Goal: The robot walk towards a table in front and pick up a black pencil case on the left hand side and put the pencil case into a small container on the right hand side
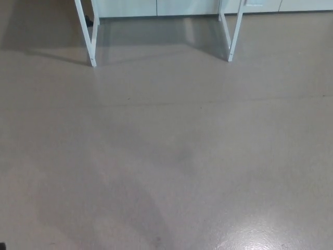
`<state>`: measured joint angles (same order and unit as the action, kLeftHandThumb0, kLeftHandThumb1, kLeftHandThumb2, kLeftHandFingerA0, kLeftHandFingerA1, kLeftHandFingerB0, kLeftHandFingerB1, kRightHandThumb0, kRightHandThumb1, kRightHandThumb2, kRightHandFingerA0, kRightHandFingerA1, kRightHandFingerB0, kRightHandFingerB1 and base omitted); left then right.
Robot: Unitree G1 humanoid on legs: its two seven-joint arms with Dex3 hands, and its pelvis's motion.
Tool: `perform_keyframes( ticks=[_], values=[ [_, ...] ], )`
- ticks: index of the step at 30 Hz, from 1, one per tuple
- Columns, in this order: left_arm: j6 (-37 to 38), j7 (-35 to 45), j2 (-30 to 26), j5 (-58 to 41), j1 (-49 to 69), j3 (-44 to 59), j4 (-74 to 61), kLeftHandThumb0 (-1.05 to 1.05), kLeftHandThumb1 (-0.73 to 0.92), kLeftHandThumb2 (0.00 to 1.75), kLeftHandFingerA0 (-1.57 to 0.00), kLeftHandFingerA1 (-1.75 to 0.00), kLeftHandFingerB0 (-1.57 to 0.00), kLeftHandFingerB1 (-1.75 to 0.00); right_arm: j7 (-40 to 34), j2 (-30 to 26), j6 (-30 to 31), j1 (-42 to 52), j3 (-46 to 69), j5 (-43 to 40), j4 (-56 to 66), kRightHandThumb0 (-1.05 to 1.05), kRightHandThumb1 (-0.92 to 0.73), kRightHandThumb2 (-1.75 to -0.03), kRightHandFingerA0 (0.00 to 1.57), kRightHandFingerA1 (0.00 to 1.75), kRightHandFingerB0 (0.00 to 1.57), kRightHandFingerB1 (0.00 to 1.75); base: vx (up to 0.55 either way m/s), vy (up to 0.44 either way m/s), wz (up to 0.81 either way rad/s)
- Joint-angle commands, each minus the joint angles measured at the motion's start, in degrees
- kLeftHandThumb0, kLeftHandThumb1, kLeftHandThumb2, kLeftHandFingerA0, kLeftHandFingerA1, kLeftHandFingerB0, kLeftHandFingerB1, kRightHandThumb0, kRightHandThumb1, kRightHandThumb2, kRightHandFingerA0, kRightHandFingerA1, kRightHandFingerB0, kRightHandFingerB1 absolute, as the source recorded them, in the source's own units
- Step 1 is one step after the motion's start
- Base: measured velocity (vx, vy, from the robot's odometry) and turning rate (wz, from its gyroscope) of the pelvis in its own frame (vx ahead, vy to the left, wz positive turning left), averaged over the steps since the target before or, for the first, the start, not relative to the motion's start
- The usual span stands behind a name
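Only the lower white legs of a table show at the top of the head view, the left leg frame and the right leg frame. The tabletop lies above the picture's edge, so neither the black pencil case nor the small container is visible. Only a small black bit of my left arm or hand shows, at the bottom left corner.
Grey-beige floor fills nearly the whole picture, with soft shadows across the lower left. White cabinet fronts run along the wall behind the table legs. A small dark object sits on the floor by the left leg.
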<state>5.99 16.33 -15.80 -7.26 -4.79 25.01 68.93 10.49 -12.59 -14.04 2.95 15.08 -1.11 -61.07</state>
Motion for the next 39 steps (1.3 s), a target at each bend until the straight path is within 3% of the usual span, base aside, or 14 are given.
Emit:
perform_keyframes(
  ticks=[1,11,12,23,32,39],
  values=[
    [3.0,2.7,-1.1,-2.3,0.9,0.7,1.1,0.0,0.5,0.54,-0.26,-0.37,-0.24,-0.3,1.1,-1.3,-4.6,1.3,-0.2,-0.7,-1.5,-0.33,-0.47,-0.54,0.43,0.41,0.29,0.34,0.0,0.0,0.0],
    [5.7,0.7,-1.3,-0.2,4.4,-2.1,1.4,-0.03,0.51,0.54,-0.3,-0.35,-0.27,-0.3,0.4,-0.9,-7.3,4.6,-1.3,-0.6,-3.4,-0.31,-0.47,-0.54,0.43,0.42,0.29,0.34,0.0,0.0,0.0],
    [5.8,0.4,-1.4,-0.1,4.5,-2.3,1.5,-0.01,0.35,0.83,-0.21,-0.53,-0.14,-0.49,0.6,-0.7,-7.6,4.8,-1.0,-1.0,-3.6,-0.29,-0.47,-0.54,0.42,0.42,0.28,0.34,0.0,0.0,0.0],
    [6.2,0.4,-2.0,-0.5,4.1,-3.1,2.6,-0.02,0.34,0.82,-0.22,-0.54,-0.14,-0.49,-0.1,-0.8,-8.9,4.5,-2.0,-0.6,-4.4,-0.31,-0.47,-0.54,0.44,0.43,0.29,0.35,-0.01,0.0,-0.1],
    [5.7,0.4,-2.2,-1.2,3.2,-2.9,2.7,-0.03,0.32,0.82,-0.25,-0.55,-0.16,-0.5,-1.3,-1.0,-8.6,3.4,-2.9,-0.4,-4.8,-0.32,-0.47,-0.54,0.44,0.42,0.29,0.34,0.14,0.319,-0.03],
    [5.6,0.9,-1.6,-2.2,2.9,-2.3,1.7,-0.01,0.34,0.83,-0.21,-0.54,-0.15,-0.49,-1.2,-1.2,-8.9,3.2,-3.3,-0.3,-4.7,-0.34,-0.47,-0.54,0.46,0.42,0.31,0.35,0.18,0.014,0.08]
  ],
)
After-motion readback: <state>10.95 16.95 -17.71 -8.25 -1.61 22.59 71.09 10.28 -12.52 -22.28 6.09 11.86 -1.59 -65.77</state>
